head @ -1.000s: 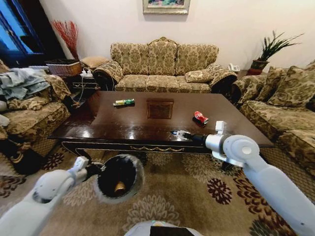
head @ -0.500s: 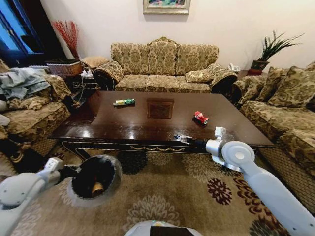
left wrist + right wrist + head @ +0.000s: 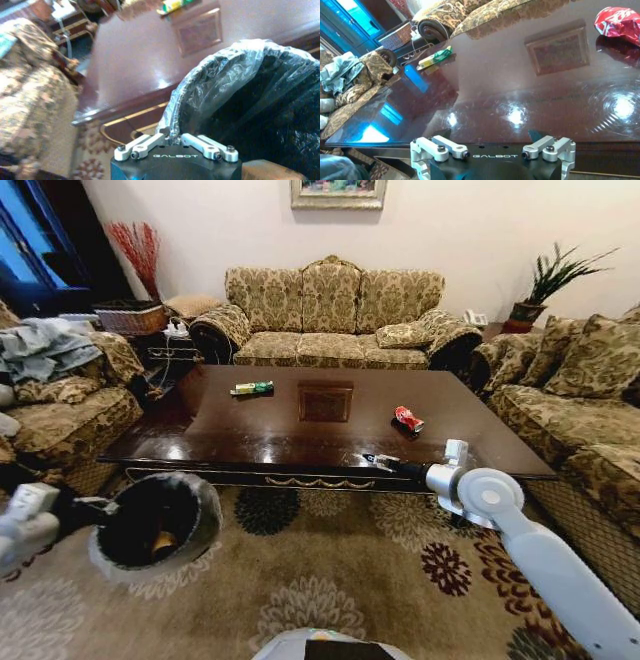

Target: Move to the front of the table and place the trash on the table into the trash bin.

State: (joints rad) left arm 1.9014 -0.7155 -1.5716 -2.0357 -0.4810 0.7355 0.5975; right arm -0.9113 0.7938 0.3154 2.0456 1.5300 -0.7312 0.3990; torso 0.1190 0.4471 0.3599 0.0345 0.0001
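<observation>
Left pincer (image 3: 172, 141) clamped on bin (image 3: 155, 520) rim, bin low left, near desk (image 3: 250, 442) front edge, over carpet. Right pincer (image 3: 372, 460) fingers apart, over desk's near edge. Red can (image 3: 408, 419) right of centre inlay; green packet (image 3: 252, 388) far left.

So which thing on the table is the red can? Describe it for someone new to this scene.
Start at the big dark table before the sofa and find the square inlay in its centre. The red can lies towards the robot's right of it, crumpled and bright red, unlike the flat green packet across the table.
</observation>
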